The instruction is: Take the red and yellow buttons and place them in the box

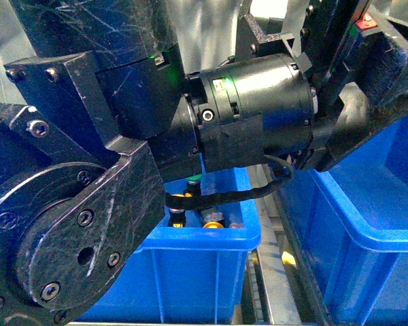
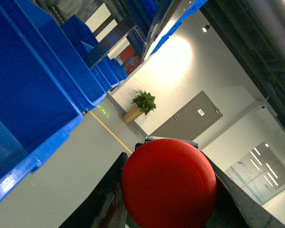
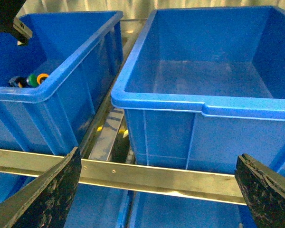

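My left gripper is shut on a red button; its round cap fills the space between the two black fingers, and that view looks out at the room. My right gripper is open and holds nothing. It hangs in front of the box, a large blue bin whose visible floor is bare. The box also shows at the right of the front view. A second blue bin beside it holds more buttons, with yellow caps showing below the arm.
Black arm joints block most of the front view. A green-capped button lies in the button bin. A metal shelf rail runs under both bins. More blue bins, a potted plant and a door appear past the left gripper.
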Available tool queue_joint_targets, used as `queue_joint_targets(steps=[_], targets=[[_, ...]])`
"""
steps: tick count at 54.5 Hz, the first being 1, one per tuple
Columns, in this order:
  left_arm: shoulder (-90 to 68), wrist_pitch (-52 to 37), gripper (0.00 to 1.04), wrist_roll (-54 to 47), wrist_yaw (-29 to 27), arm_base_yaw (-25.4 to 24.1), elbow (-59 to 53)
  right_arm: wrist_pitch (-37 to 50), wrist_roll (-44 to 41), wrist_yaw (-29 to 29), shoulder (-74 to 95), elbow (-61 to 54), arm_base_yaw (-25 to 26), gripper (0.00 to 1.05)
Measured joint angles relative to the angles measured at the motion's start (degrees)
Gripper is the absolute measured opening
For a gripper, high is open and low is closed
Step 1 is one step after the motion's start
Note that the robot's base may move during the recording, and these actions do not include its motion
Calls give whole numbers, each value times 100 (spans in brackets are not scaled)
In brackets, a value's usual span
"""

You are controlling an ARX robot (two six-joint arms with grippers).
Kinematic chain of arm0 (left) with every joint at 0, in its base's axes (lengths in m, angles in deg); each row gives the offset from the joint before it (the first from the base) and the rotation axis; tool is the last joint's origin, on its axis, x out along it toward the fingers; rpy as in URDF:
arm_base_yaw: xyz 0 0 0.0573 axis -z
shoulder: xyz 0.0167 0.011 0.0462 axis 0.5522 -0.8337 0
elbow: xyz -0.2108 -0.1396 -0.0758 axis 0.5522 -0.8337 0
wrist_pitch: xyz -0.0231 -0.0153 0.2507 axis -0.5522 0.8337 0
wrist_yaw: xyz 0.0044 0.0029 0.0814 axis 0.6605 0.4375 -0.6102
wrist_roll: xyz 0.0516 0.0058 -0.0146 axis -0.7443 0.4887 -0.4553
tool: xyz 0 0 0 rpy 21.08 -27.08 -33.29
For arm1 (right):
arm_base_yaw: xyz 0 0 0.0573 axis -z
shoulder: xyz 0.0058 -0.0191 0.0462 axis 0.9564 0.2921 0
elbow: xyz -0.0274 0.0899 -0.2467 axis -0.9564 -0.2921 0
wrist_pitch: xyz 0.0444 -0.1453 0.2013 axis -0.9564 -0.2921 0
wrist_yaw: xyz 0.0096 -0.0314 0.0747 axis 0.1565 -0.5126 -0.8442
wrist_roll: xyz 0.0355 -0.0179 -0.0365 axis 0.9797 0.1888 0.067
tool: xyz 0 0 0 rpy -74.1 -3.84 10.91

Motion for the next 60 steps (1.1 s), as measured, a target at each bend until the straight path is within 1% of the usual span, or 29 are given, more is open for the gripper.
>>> queue_joint_targets(steps=[5, 6, 7, 8, 9, 10, 11, 13, 15, 17, 18, 21, 24, 27, 32, 39, 44, 53, 58, 60], targets=[[-4, 162, 33, -98, -72, 2, 66, 15, -4, 57, 9, -4, -9, 98], [-4, 195, 33, -127, -76, -2, 74, 295, -61, 450, 149, -31, -131, 98], [-4, 214, 33, -136, -79, -2, 77, 391, -87, 577, 190, -33, -160, 98], [-4, 245, 33, -160, -85, -7, 85, 1005, -144, 1196, 466, -24, -310, 98], [-4, 275, 33, -173, -87, -17, 85, 1530, -184, 1580, 739, -7, -332, 98], [-4, 297, 33, -190, -87, -31, 85, 2052, -184, 1803, 1027, 17, -317, 98], [-4, 306, 33, -214, -98, -46, 96, 2483, -177, 1895, 1325, 50, -240, 98], [-4, 326, 33, -238, -114, -74, 118, 3091, -44, 1878, 1888, 219, 15, 98], [-4, 337, 33, -262, -114, -96, 136, 3246, 107, 1827, 2260, 448, 280, 98], [-4, 361, 33, -286, -114, -122, 179, 3158, 424, 1657, 2669, 833, 647, 98], [-4, 367, 33, -293, -114, -127, 188, 3104, 520, 1604, 2756, 938, 734, 98], [-4, 433, 33, -337, -105, -164, 243, 2581, 1290, 1224, 3165, 1565, 1207, 98], [-4, 457, 33, -361, -87, -201, 278, 2144, 1904, 1069, 3445, 2044, 1491, 98], [-4, 492, 33, -407, -85, -243, 321, 1816, 2802, 909, 3792, 2531, 1628, 98], [-2, 590, 33, -503, -68, -313, 389, 1860, 3875, 789, 4520, 3211, 1480, 98], [4, 544, 33, -505, -37, -376, 437, 1720, 4669, 839, 5405, 3960, 1093, 98], [20, 553, 33, -533, -24, -455, 483, 1362, 5418, 772, 5928, 4494, 802, 98], [39, 542, 33, -538, -20, -573, 579, 1198, 6763, 859, 6408, 4927, 417, 98], [39, 546, 33, -546, 15, -599, 686, 984, 7401, 855, 6507, 4994, 343, 98], [39, 546, 33, -555, 13, -605, 723, 935, 7519, 861, 6526, 4999, 321, 98]])
